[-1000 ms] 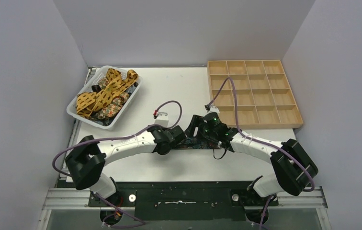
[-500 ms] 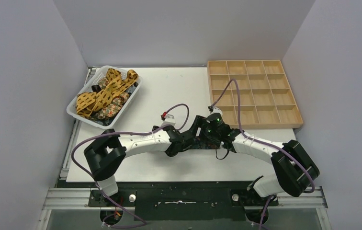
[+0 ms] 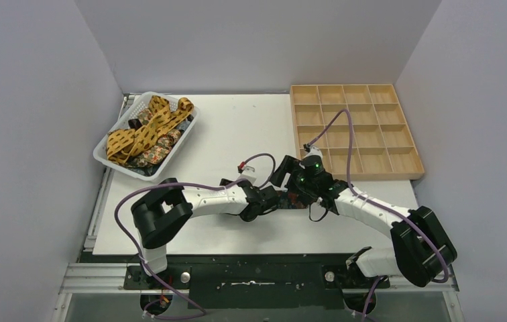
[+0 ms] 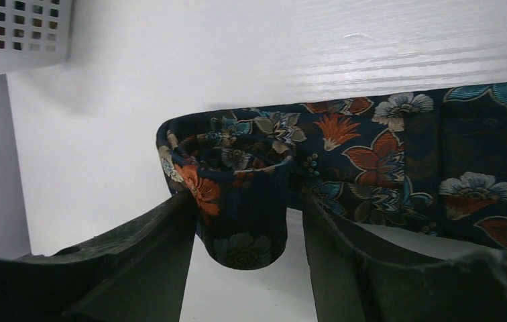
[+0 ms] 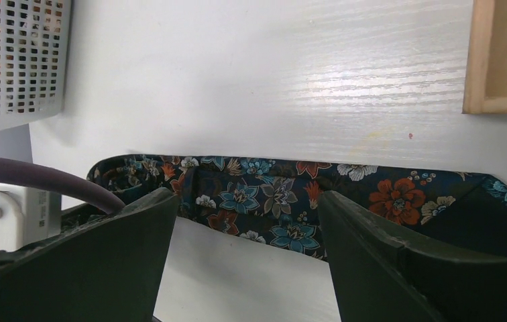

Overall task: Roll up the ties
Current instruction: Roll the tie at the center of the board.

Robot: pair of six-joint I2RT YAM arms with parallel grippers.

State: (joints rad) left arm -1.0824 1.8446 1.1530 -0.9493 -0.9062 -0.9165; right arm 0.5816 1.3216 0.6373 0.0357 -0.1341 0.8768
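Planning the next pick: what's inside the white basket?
In the basket, mustard-yellow spotted ties lie tangled on top of darker patterned ties. Anything beneath those, and the basket's floor, is covered.

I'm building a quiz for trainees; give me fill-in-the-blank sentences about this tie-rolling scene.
The left gripper straddles the floral tie's ___ end.
The mustard-yellow ties lie in the white ___.
The wooden compartment tray stands at the table's far ___ corner.
Missing: rolled; basket; right.
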